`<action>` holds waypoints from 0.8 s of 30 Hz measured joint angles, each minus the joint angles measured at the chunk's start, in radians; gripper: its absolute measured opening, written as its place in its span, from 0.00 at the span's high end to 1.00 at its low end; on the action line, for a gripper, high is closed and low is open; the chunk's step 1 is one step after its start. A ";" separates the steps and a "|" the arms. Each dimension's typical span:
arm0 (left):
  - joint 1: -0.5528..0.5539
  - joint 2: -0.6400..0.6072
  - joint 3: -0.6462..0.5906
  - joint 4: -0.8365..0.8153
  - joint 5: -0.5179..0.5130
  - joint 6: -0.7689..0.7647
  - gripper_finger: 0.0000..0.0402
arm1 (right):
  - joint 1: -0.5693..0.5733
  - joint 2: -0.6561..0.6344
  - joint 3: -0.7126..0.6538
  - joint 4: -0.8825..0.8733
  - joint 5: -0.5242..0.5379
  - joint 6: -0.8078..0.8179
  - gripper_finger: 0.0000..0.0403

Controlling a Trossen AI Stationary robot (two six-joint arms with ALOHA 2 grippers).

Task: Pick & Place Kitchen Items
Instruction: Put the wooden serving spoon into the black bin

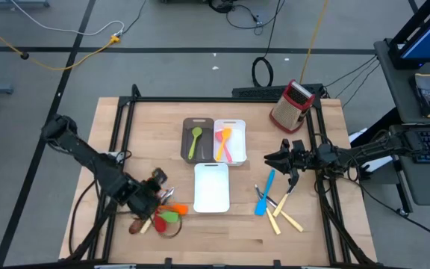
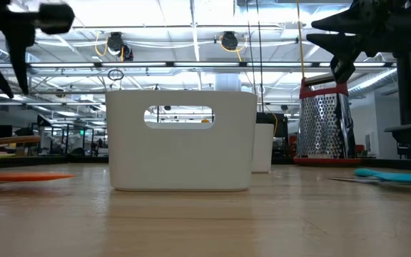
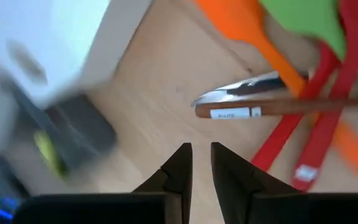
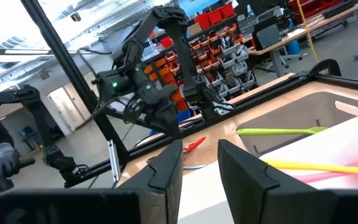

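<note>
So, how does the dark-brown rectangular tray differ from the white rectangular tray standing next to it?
The dark-brown rectangular tray is dark, while the white rectangular tray beside it is pale. The dark-brown tray holds one green spoon; the white one holds an orange utensil and a pink one. Both are similar in shape and stand side by side.

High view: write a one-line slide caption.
Left hand over red, orange and green utensils; right hand beside three trays; box grater behind.

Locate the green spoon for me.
In the high view the green spoon lies inside the dark tray at table centre, left of the white tray holding orange and pink utensils, behind the empty white tray.
</note>
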 joint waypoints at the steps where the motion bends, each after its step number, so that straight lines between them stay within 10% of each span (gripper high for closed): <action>1: 0.017 -0.008 0.000 -0.002 0.019 -0.089 0.84 | 0.000 0.000 0.000 0.000 0.000 -0.002 0.77; 19: 0.162 -0.071 0.000 0.053 0.410 -1.018 0.55 | 0.000 0.000 0.000 0.000 0.000 -0.027 0.77; 24: 0.123 -0.071 0.000 0.035 0.424 -0.919 0.51 | 0.000 0.000 0.000 -0.001 0.000 -0.028 0.77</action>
